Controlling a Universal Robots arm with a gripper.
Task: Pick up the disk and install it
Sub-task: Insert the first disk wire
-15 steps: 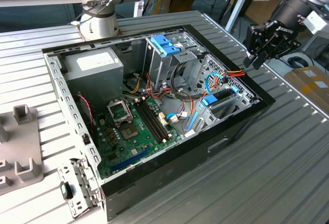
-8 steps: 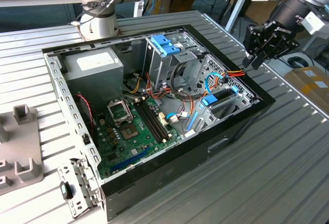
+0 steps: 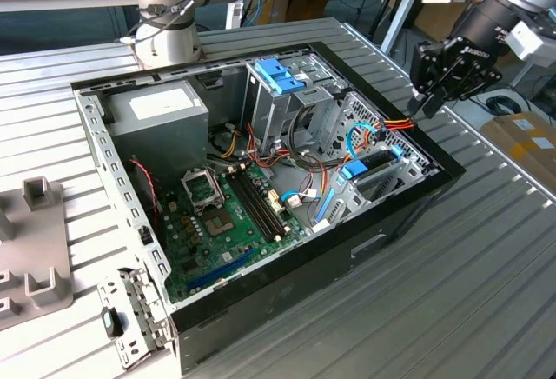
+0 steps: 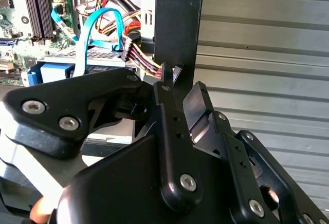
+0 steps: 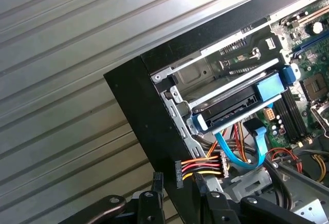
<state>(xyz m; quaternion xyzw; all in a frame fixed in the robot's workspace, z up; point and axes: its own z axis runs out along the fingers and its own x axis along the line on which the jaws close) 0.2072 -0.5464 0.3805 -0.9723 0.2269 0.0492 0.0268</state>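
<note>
We see the disk [image 5: 234, 106] already seated in its bay in the case [image 3: 400, 222], blue frame showing, blue cable [image 5: 241, 157] running below it. The hand [image 3: 432, 101] hovers over the case rim, beside a power plug [image 5: 179, 175], fingers apart, holding nothing. We judge the install nearly done; the next move calls for fine alignment at the plug.
</note>
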